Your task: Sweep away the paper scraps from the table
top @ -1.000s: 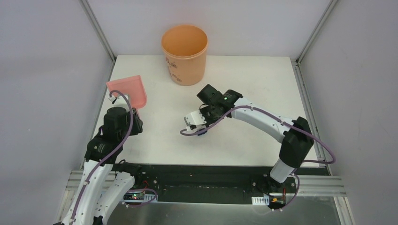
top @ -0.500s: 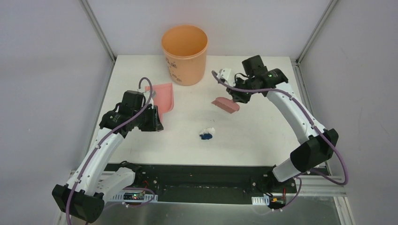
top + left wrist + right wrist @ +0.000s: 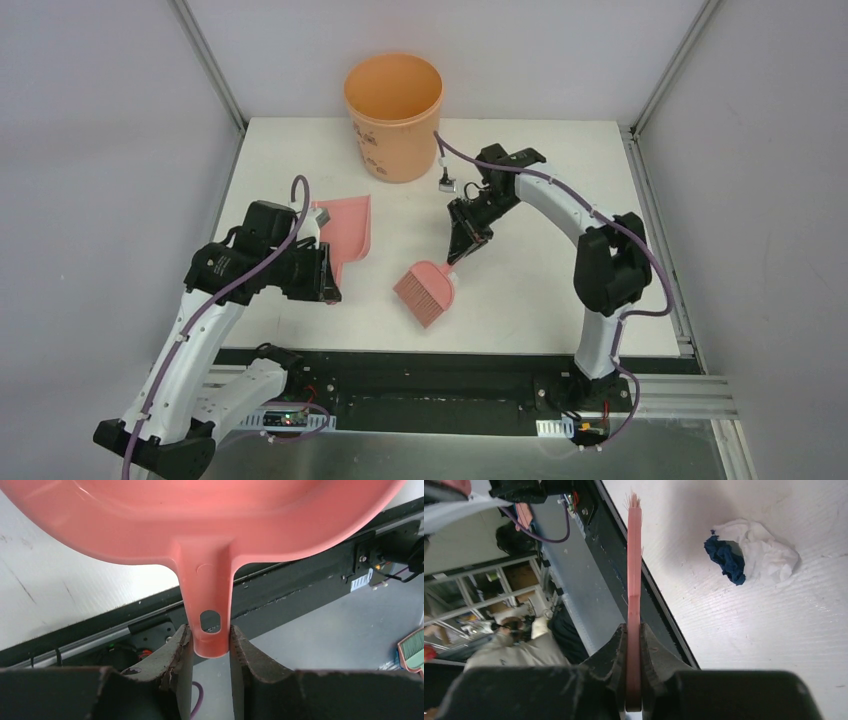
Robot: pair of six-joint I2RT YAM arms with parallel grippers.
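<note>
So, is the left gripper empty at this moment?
No, the left gripper has its jaws closed on the handle of the pink dustpan, as the left wrist view shows.

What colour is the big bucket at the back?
The bucket is orange, clearest in the top external view.

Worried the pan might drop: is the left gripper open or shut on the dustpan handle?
Shut: the left gripper has both fingers pressed against the dustpan handle's sides.
</note>
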